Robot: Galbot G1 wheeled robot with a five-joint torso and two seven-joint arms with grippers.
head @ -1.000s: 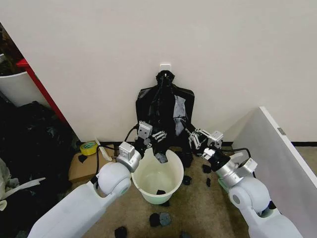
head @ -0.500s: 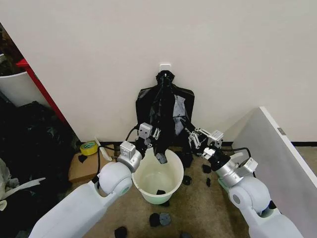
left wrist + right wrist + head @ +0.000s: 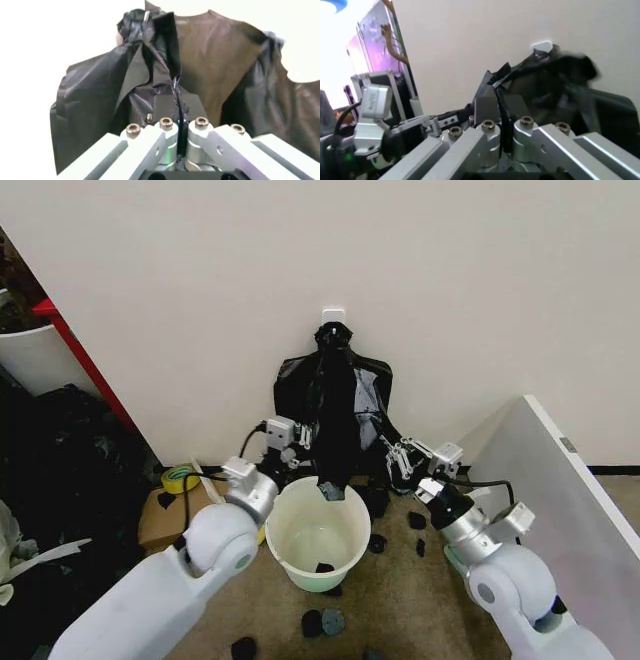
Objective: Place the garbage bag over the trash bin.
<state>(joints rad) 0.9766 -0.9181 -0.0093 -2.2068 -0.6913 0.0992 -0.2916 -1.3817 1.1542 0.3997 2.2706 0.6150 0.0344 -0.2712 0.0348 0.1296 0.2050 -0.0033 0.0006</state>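
Left gripper raised, fingers pinched together; right gripper likewise (both forward).

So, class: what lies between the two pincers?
In the head view, the hanging bag lies between the left pincer and right pincer, above the bin.

The left gripper has its fingers pressed together on a thin edge of the black bag. Beyond the gripper the bag spreads wide and crinkled, bunched at its top.
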